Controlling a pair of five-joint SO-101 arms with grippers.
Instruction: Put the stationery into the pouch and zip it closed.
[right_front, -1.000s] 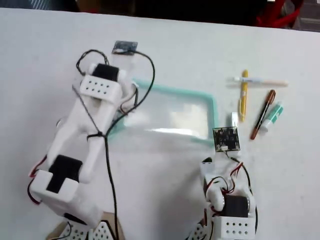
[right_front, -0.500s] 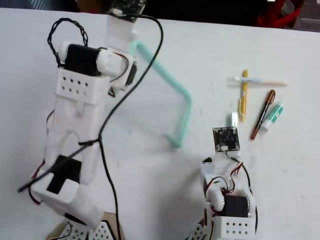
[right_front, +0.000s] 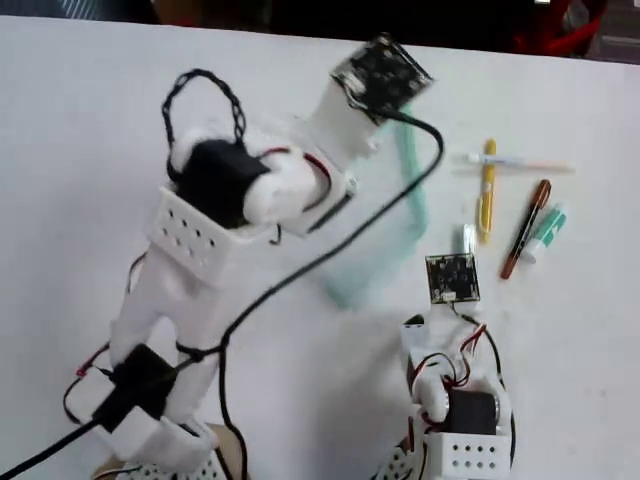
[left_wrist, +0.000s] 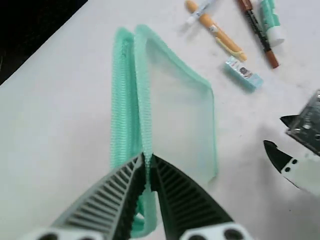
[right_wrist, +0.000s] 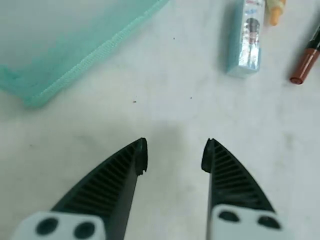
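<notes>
Gripping the mint pouch (left_wrist: 175, 115)

Clamping the left gripper (left_wrist: 146, 167) on its zip edge near the table's (right_front: 80, 120) middle. Holding the right gripper (right_wrist: 173, 152), fingers spread and empty, toward the near edge. Showing pens (right_front: 487, 190) and an eraser (right_wrist: 246, 37) loose toward the right edge.

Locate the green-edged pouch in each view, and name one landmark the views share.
High view: pouch mid-table, just beside the pens.
Left wrist view: pouch straight ahead, its edge clamped in the left pincer.
Right wrist view: pouch corner beyond the open right pincer.
Shared landmark: brown pen.
</notes>
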